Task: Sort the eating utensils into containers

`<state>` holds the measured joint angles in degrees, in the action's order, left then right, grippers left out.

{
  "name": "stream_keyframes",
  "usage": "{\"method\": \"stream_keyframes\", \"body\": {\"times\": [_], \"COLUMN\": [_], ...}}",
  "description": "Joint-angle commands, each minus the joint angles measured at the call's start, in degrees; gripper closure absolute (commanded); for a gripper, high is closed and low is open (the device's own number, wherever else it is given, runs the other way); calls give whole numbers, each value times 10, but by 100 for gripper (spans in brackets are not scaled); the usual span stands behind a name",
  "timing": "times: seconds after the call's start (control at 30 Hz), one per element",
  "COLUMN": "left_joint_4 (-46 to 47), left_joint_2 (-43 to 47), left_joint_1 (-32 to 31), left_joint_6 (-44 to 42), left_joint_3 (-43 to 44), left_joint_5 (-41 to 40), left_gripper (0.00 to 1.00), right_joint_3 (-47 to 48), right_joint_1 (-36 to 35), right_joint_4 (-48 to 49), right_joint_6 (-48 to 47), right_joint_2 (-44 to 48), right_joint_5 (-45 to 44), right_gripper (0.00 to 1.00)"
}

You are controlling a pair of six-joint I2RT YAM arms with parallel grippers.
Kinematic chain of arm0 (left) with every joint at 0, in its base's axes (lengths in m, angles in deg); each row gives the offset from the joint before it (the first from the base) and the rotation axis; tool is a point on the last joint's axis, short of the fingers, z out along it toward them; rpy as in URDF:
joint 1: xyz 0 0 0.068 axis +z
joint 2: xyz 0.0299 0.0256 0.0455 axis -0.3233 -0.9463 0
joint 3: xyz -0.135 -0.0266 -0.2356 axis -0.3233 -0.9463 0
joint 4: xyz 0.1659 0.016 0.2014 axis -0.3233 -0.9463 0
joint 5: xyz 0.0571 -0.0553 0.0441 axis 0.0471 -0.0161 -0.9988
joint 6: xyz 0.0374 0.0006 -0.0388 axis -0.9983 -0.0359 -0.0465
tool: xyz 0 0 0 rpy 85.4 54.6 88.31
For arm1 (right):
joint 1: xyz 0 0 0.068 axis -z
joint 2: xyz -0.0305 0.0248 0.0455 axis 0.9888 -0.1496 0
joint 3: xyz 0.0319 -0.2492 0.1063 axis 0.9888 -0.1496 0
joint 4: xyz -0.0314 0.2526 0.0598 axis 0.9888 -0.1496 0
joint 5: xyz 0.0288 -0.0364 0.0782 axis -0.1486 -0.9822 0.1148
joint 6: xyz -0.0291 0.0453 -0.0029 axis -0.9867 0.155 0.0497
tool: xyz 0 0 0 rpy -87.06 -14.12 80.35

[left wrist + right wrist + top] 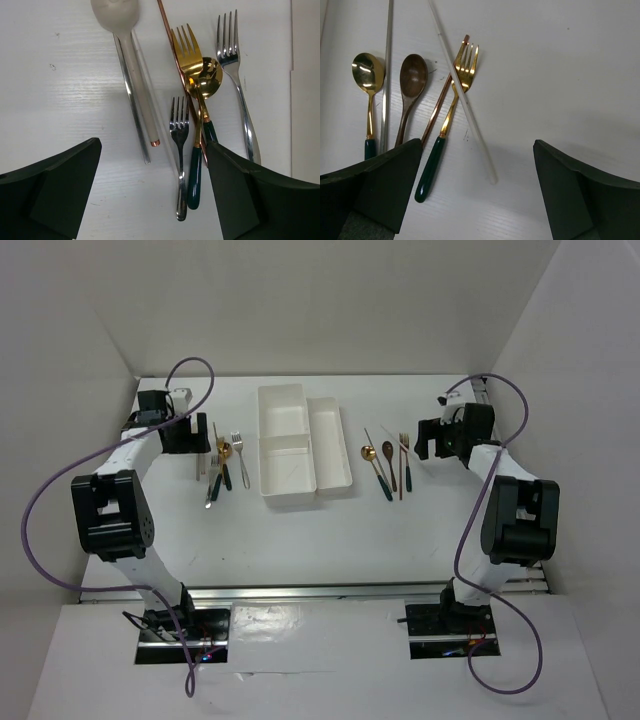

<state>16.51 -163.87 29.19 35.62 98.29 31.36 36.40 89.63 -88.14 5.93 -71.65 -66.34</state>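
Notably, white chopstick [473, 125] across gold fork [430, 167].

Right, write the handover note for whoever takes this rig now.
Left gripper: open, empty, over the left pile of gold, silver and white cutlery.
Right gripper: open, empty, over the right pile of gold and brown spoons, gold fork and chopsticks.
Three white rectangular plastic containers: between the piles, nothing in them.
Done: nothing sorted.
Left: every utensil in both piles.
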Motion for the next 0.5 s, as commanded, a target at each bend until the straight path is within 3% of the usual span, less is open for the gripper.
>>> {"method": "stream_keyframes", "body": {"times": [0.0,0.2,0.33,0.47], "left_joint_4": [-10,-90,-97,-124], "left_joint_2": [16,28,33,20], "left_joint_1": [1,1,1,1], "left_joint_6": [23,-24,-25,-41], "left_joint_3": [31,93,93,114], "left_joint_5": [1,131,156,167], "left_gripper": [0,0,0,0], "right_joint_3": [20,20,20,27], "right_joint_1": [-2,-2,-8,-8], "right_joint_4": [13,-44,-69,-87], "right_joint_6": [40,15,-38,-108], "right_joint_2": [8,58,64,10], "right_joint_5": [-10,23,35,29], "right_gripper": [0,0,0,19]}}
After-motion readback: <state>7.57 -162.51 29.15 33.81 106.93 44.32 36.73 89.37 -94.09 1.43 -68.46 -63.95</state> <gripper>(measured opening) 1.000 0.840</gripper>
